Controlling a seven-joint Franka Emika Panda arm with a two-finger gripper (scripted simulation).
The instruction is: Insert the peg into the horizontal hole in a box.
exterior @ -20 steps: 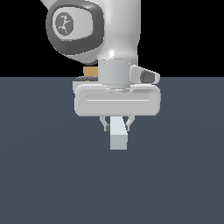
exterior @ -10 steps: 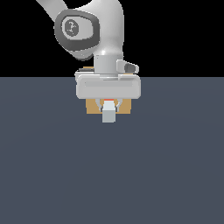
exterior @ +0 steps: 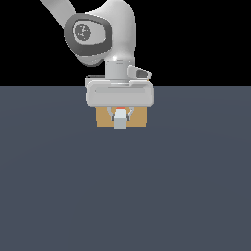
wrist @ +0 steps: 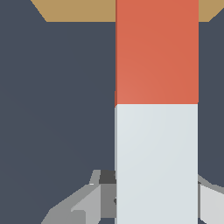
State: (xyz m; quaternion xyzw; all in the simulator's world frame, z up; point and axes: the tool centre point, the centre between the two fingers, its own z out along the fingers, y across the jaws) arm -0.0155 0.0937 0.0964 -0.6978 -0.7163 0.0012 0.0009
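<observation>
**Ana:** Peg [exterior: 120,119] is held level in the gripper [exterior: 120,115], yes? I see its white end face toward the exterior camera and a small strip of orange-red above it.

**Ben:** Yes. The fingers [wrist: 78,205] are closed on the white half, one on each side, so the orange-red half points forward to the box [exterior: 105,118]. I think this grip leaves the front half free to go in, while the hand stays outside.

**Ana:** Where is the peg compared to the box?

**Ben:** In the exterior view it is in front of the middle of the box face. In the wrist view the orange-red part reaches up to the tan edge of the box and crosses it. If the tip is already inside the hole, I cannot tell; the hole itself is hidden by the peg and the hand.

**Ana:** Is something in the way?

**Ben:** Nothing that I can see. Only the dark grey floor [exterior: 196,186] is around. The real risk, in my opinion, is a small error of alignment, because the hole is hidden.
</observation>
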